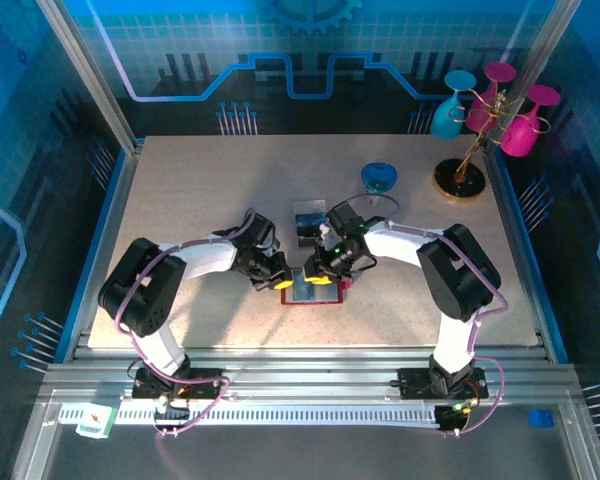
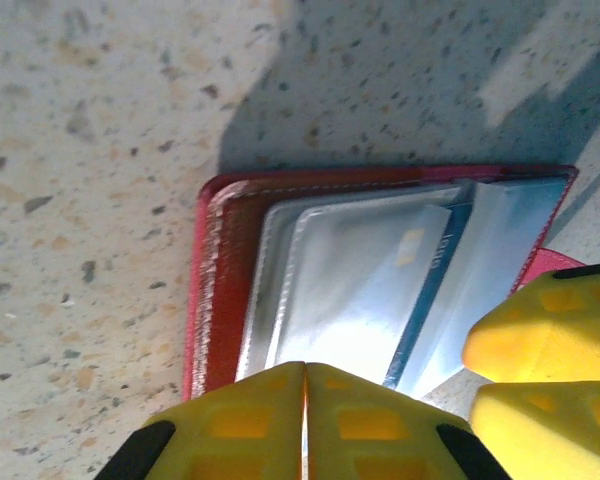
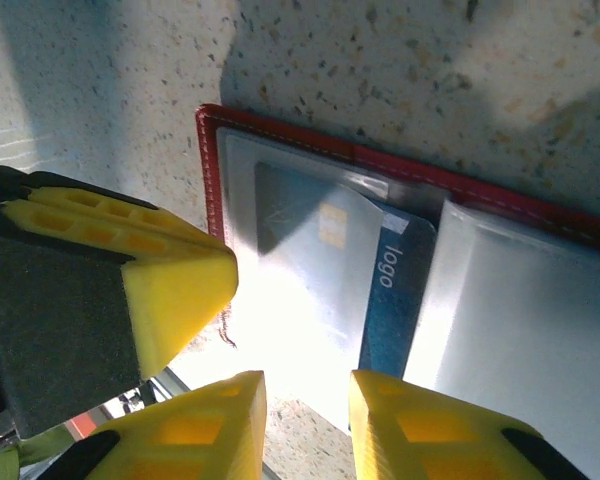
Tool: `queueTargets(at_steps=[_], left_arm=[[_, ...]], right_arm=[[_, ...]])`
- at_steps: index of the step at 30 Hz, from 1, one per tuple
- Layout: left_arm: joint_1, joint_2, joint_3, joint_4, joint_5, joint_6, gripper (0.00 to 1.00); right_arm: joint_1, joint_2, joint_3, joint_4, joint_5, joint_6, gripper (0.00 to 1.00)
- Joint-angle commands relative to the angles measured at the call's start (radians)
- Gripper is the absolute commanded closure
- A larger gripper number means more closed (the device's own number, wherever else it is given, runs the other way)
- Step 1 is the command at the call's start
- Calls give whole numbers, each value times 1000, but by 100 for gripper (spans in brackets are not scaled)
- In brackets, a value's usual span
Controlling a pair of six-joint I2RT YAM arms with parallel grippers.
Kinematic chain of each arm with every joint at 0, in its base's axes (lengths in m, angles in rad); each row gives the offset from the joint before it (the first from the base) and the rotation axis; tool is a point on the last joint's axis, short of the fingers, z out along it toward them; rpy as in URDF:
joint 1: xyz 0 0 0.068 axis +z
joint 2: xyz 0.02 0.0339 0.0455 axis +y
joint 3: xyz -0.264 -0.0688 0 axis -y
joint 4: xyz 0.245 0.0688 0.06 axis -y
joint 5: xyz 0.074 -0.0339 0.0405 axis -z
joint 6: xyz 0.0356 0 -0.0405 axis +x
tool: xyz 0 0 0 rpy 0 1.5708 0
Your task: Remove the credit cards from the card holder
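Card holder (image 3: pixel 212 170) lies open on the speckled counter (image 1: pixel 200 200) between the two arms, cards not yet out. The left end effector (image 2: pixel 305 385), fingers pressed together, sits at the holder's near edge, seemingly pinning it. The right end effector (image 3: pixel 308 400), fingers slightly spread, straddles the near edge of a pale card (image 3: pixel 300 280) lying over a blue card (image 3: pixel 392 300). The likely next move is to close on the pale card and draw it clear without dragging the holder.
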Motion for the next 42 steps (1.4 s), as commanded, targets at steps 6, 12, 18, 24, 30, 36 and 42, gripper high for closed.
queueTargets(at_steps=[6,12,18,24,30,36,42], left_arm=[[-35,16,76,-133,-57,77,94],[-40,40,75,-147,-66,88,95],[-42,48,71,-158,-80,93,95],[-42,64,65,-159,-87,96,95],[-42,66,66,-163,-87,96,95],[-43,69,70,-161,-81,93,95],[-50,75,71,-139,-55,88,95]], right_arm=[[-19,-2,-40,56,-40,24,72],[-34,7,-50,60,-36,12,72],[-39,22,-71,96,-58,15,73],[-41,43,-81,107,-66,11,75],[-41,55,-88,95,-48,-2,76],[-41,62,-92,106,-61,-1,77],[-46,69,-110,152,-92,25,79]])
